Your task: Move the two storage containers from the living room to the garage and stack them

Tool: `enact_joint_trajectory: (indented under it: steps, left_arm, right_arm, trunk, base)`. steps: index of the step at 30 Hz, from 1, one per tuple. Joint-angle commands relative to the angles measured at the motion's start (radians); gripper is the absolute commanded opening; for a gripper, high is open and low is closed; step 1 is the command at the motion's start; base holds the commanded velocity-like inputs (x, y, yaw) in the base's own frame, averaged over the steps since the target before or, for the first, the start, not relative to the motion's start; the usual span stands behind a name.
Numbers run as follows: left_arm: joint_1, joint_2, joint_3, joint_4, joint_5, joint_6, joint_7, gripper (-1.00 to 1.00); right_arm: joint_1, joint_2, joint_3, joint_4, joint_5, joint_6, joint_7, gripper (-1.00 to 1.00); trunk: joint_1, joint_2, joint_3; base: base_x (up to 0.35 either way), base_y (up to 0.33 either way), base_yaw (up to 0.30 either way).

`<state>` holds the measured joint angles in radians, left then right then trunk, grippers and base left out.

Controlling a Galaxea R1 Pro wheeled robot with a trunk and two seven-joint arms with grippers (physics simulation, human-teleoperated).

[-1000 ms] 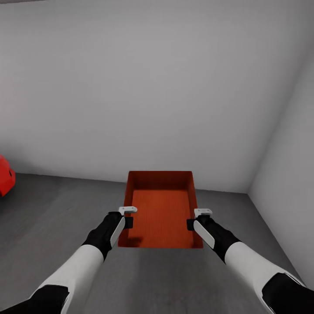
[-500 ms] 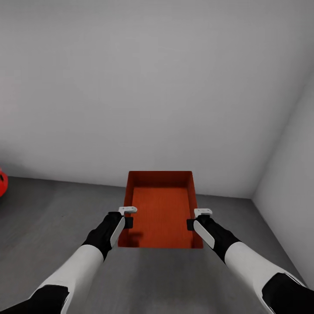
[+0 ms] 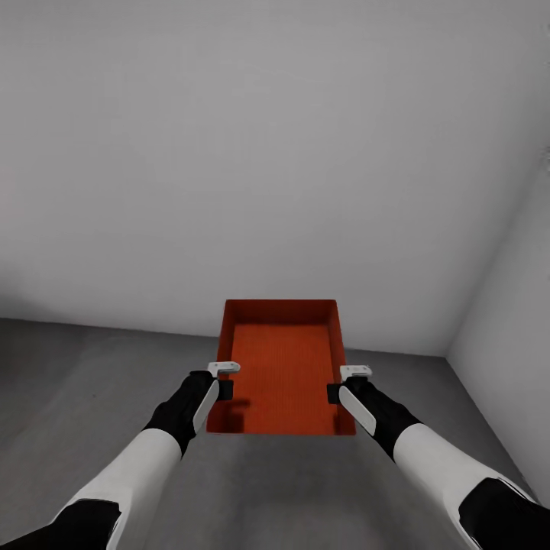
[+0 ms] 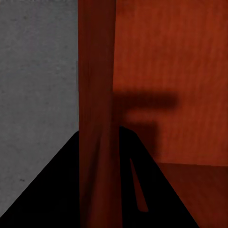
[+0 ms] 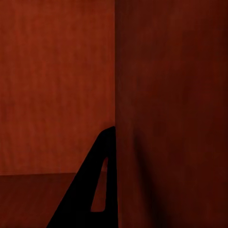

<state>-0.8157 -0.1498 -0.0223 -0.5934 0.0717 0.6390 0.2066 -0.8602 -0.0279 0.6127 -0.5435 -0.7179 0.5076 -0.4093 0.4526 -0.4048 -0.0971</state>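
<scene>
In the head view, one red-orange storage container (image 3: 281, 367) hangs level above the dark grey floor (image 3: 76, 405) of the garage, held between both arms. My left gripper (image 3: 223, 380) is shut on its left side wall, and my right gripper (image 3: 337, 383) is shut on its right side wall. The left wrist view shows that thin left wall (image 4: 97, 95) running between dark fingers (image 4: 52, 194), with the box's inside beyond. The right wrist view shows the right wall (image 5: 166, 95) against a dark finger (image 5: 90, 190). The container is empty.
A plain white wall (image 3: 229, 153) stands straight ahead, and a second white wall (image 3: 512, 305) closes the right side. They meet in a corner (image 3: 448, 347) ahead to the right. Bare grey floor spreads left of and below the held container.
The whole view has moved forward, so the red car at the left edge has slid out of sight and the corner sits nearer. Arms and container keep the same pose.
</scene>
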Motion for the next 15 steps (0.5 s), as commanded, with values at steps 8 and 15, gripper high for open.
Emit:
enact_joint_trajectory:
  steps: [8, 15]
  left_arm:
    - [0.0, 0.001, 0.0, 0.0, -0.003, 0.008, 0.011, -1.0]
    - [0.0, 0.001, -0.001, -0.001, -0.003, 0.007, 0.011, -1.0]
  right_arm:
    - [-0.002, -0.056, -0.051, -0.003, 0.047, -0.023, -0.019, -1.0]
    - [-0.002, -0.056, -0.051, -0.003, 0.048, -0.023, -0.019, -1.0]
  trunk:
    - [0.001, -0.002, -0.002]
    - [0.001, -0.002, -0.002]
  base:
    - [0.323, 0.0, -0.221]
    - [0.311, 0.0, -0.186]
